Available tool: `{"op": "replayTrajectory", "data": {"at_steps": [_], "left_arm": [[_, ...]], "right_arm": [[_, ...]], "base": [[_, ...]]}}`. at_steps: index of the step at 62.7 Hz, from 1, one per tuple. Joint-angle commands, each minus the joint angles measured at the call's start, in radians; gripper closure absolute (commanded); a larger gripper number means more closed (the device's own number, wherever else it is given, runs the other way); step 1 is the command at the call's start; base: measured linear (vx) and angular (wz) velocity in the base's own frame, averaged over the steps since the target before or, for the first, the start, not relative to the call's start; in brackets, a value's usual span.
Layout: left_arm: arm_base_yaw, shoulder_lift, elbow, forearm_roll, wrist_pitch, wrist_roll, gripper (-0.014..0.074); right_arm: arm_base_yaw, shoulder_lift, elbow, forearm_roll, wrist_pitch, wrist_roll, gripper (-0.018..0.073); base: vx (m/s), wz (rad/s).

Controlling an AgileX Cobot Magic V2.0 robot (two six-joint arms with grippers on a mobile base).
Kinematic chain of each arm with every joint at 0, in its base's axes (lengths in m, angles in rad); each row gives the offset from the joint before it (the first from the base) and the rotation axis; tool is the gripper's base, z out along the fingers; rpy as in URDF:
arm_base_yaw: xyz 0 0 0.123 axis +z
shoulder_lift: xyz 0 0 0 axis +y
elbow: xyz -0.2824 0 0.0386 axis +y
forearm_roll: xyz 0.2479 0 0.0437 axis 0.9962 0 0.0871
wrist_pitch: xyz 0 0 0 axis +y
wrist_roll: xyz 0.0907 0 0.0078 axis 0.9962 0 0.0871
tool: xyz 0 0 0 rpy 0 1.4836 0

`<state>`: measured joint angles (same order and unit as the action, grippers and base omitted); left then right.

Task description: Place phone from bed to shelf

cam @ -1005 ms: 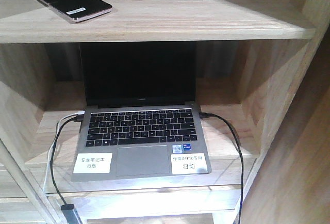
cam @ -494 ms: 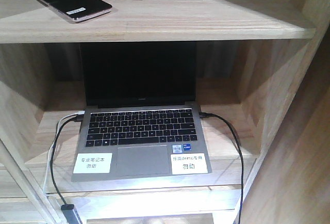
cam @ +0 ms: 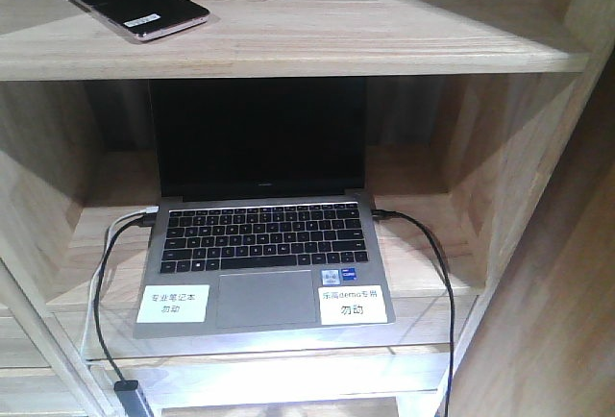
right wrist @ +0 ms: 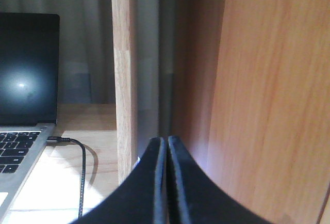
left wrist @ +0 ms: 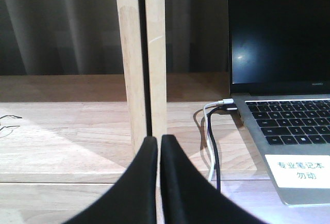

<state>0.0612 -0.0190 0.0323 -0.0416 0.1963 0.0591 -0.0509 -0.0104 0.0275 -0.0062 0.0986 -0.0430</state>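
Nothing has moved since the earlier front-facing pictures: the phone [cam: 131, 3] lies in the same spot on the top board of the shelf [cam: 384, 28], flat and turned at a slant, near the board's left end. Its dark glossy face is up, and a small white sticker shows near the end closest to the board's front edge. The pinkish rim catches the light along that same end.

On the board below sits an open laptop [cam: 261, 244] with a dark screen. Two white labels are stuck to its palm rest, one on each side of the touchpad. A black cable [cam: 437, 273] runs from the laptop's right side and drops over the front of the board. On the left side, a white cable and a black one leave the laptop together and hang down the same way.

The left gripper [left wrist: 158, 146] shows in its wrist view with its two black fingers pressed together, holding nothing. It sits in front of a pale wooden upright [left wrist: 140, 53], with the laptop's left corner off to the right. The right gripper [right wrist: 166, 146] is likewise pressed together and empty, facing another wooden upright [right wrist: 122, 79] and a brown panel [right wrist: 273, 95] to the right of it. The bed is not in any view.
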Motion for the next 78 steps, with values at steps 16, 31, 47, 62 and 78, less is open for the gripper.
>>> {"op": "replayTrajectory", "data": {"at_steps": [16,31,47,62,78], "left_arm": [[0.0,-0.008,0.007,-0.009,-0.07,0.0,0.0595],[0.0,-0.008,0.007,-0.009,-0.07,0.0,0.0595],[0.0,-0.008,0.007,-0.009,-0.07,0.0,0.0595],[0.0,-0.008,0.007,-0.009,-0.07,0.0,0.0595],[0.0,-0.008,0.007,-0.009,-0.07,0.0,0.0595]], "right_arm": [[-0.005,-0.011,0.01,0.0,-0.077,-0.002,0.0564],[-0.005,-0.011,0.01,0.0,-0.077,-0.002,0.0564],[-0.005,-0.011,0.01,0.0,-0.077,-0.002,0.0564],[-0.005,-0.011,0.01,0.0,-0.077,-0.002,0.0564],[-0.005,-0.011,0.01,0.0,-0.077,-0.002,0.0564]], "base": [[0.0,0.0],[0.0,0.0],[0.0,0.0],[0.0,0.0],[0.0,0.0]]}}
